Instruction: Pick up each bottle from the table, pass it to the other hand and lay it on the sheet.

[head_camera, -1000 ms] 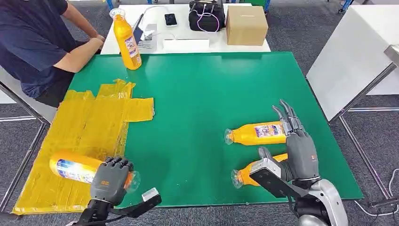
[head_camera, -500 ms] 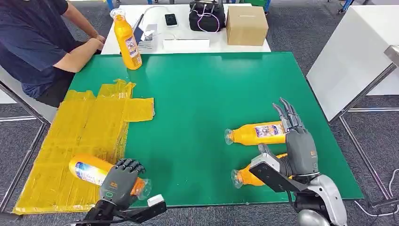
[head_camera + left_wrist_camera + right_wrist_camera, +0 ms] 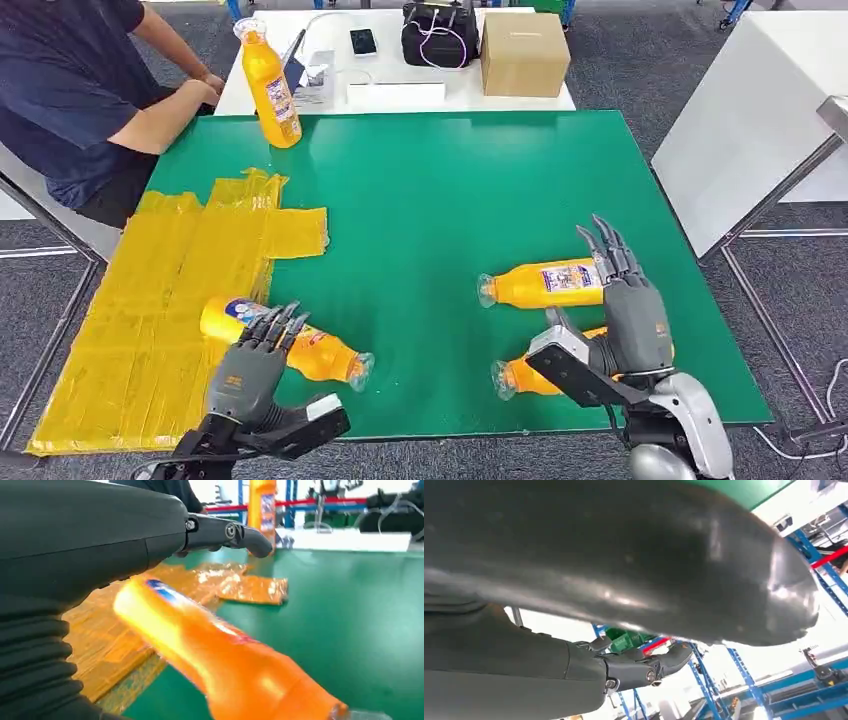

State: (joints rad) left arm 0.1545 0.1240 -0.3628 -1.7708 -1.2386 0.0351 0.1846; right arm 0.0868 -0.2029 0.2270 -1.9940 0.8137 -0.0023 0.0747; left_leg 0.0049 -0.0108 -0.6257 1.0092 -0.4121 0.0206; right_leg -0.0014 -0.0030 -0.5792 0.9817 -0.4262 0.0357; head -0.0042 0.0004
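Left hand (image 3: 250, 372) seen at table's near edge, fingers spread, holding nothing. A bottle (image 3: 285, 343) lies just beyond it, half on the yellow sheet (image 3: 160, 300), cap end on green. Right hand (image 3: 632, 310) is held wide over two lying bottles (image 3: 545, 284) near the right edge. Upright bottle (image 3: 270, 85) stands at far-left corner.
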